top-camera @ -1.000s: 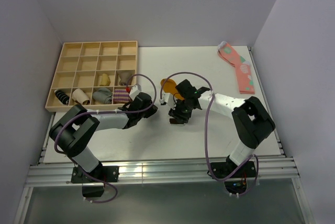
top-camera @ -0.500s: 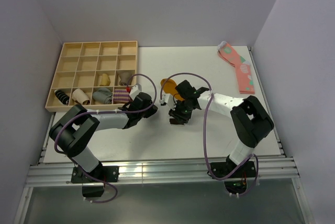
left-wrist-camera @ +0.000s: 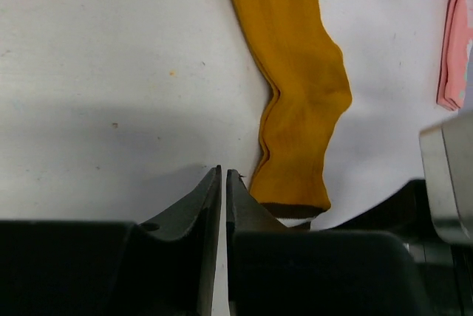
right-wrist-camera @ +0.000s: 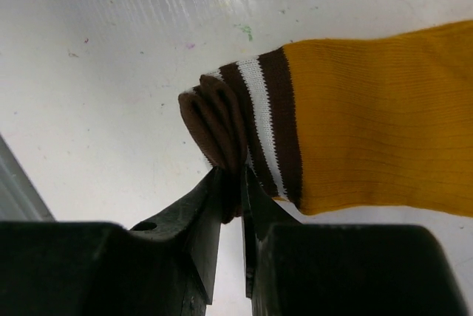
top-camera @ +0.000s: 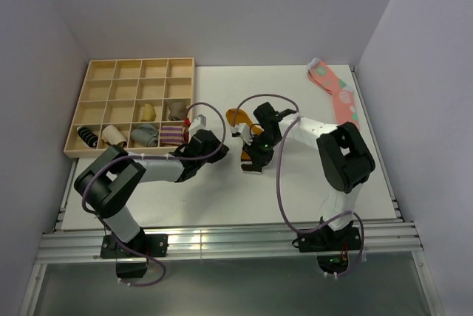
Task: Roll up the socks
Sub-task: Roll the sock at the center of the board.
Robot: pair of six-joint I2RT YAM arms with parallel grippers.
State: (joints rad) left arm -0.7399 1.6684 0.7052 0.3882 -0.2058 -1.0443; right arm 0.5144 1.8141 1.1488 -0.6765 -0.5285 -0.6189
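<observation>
The mustard-orange sock (right-wrist-camera: 369, 131) lies flat on the white table, its dark brown, white-striped cuff (right-wrist-camera: 222, 120) folded over at the end. My right gripper (right-wrist-camera: 235, 179) is shut on that cuff fold. In the top view the sock (top-camera: 236, 117) shows just beyond the right gripper (top-camera: 251, 161). In the left wrist view the sock (left-wrist-camera: 299, 87) runs up the table with its cuff end beside my fingers. My left gripper (left-wrist-camera: 223, 174) is shut and empty, resting just left of the sock; it also shows in the top view (top-camera: 196, 122).
A wooden compartment tray (top-camera: 96, 72) at the far left holds several rolled sock bundles (top-camera: 144, 134). A pink sock with pale spots (top-camera: 336, 94) lies at the far right, also visible in the left wrist view (left-wrist-camera: 457, 43). Grey walls enclose the table.
My right gripper has closed on the cuff, and its forearm has swung round. My left gripper has crept a little to the right.
</observation>
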